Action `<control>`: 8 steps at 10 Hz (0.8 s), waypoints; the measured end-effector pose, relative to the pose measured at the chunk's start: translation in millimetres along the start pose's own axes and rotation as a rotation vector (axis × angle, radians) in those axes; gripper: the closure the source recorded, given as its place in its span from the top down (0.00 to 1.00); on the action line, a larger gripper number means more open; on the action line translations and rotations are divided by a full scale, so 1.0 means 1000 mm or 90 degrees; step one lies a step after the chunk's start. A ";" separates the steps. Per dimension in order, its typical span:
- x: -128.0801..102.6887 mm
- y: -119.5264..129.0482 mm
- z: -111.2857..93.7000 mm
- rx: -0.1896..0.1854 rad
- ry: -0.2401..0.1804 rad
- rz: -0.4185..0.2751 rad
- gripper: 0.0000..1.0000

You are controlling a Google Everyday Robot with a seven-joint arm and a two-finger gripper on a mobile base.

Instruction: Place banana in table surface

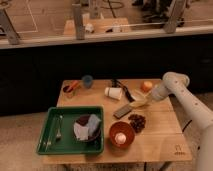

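The banana [138,102], small and pale yellow, is low over the table surface [160,135], right of the middle. My gripper [145,98] is opening at its right end, with the white arm reaching in from the right edge. I cannot tell whether the banana touches the wood. The light wooden tabletop carries a small dark logo [178,148] at its front right corner.
A round orange fruit [146,86] sits just behind the gripper. A tipped white paper cup [114,93] and a black tool [126,91] lie to the left. In front are a grey block [121,110], a dark cluster [136,122] and an orange bowl [121,136]. A green tray [50,142] fills the front left.
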 end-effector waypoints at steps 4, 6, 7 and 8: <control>0.011 0.002 0.002 -0.006 0.028 0.012 0.80; 0.020 0.004 0.003 -0.010 0.043 0.030 0.80; 0.020 0.003 0.003 -0.009 0.046 0.039 0.80; 0.020 0.002 0.002 -0.005 0.045 0.050 0.80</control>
